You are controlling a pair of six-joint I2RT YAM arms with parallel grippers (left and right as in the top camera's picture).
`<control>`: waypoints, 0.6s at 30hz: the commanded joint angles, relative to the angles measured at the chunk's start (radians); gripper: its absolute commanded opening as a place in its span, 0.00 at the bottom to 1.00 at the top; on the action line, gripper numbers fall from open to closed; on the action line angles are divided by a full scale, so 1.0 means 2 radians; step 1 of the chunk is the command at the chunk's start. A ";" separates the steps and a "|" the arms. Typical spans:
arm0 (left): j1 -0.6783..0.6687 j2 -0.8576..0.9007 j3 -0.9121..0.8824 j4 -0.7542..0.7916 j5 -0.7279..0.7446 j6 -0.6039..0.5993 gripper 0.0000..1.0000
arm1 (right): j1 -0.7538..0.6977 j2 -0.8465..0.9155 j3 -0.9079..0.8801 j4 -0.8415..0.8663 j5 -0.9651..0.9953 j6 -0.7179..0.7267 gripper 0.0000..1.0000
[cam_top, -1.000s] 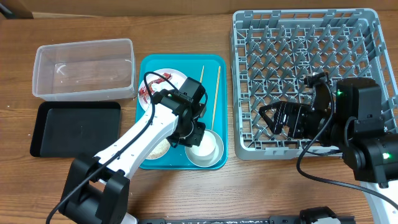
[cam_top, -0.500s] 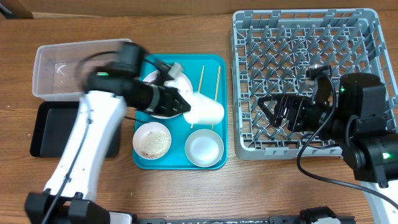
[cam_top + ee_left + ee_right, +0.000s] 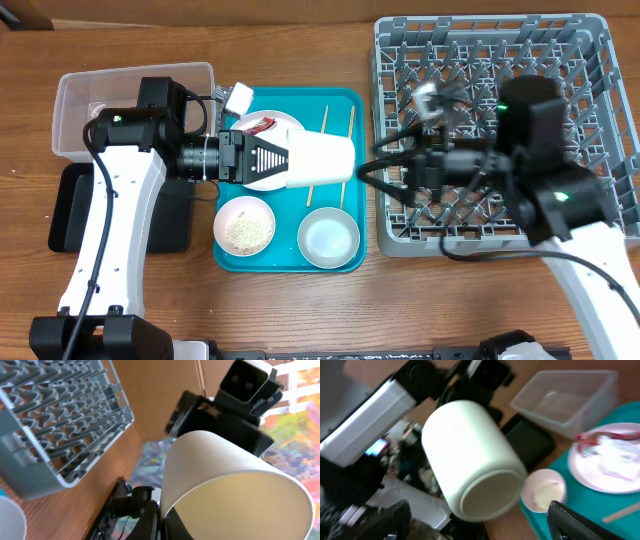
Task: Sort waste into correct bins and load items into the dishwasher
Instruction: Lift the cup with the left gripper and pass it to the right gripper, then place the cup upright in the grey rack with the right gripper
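Observation:
My left gripper (image 3: 283, 160) is shut on the rim of the white cup (image 3: 325, 160) and holds it on its side above the teal tray (image 3: 345, 100), base pointing right. In the left wrist view the cup (image 3: 235, 485) fills the lower right, with a finger (image 3: 159, 521) pinching its rim. My right gripper (image 3: 378, 175) is open just right of the cup's base; in the right wrist view its fingers (image 3: 477, 506) flank the cup (image 3: 470, 457) without touching it. The large plate (image 3: 262, 180) carries the red wrapper (image 3: 262, 126) and tissue. The grey dish rack (image 3: 600, 60) stands at the right.
On the teal tray lie a small dish of rice (image 3: 245, 226), a grey-rimmed bowl (image 3: 328, 238) and two chopsticks (image 3: 347, 128). The clear tub (image 3: 135, 110) and the black tray (image 3: 75, 205) sit at the left. The right arm reaches across the rack's front left part.
The left arm lifted the cup off the tray and swung it round, base toward the right. The right gripper moved left from over the rack to the cup's base.

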 commanded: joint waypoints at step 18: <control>-0.007 -0.001 0.001 -0.010 0.031 0.025 0.04 | 0.065 0.031 0.001 0.119 -0.010 0.065 0.73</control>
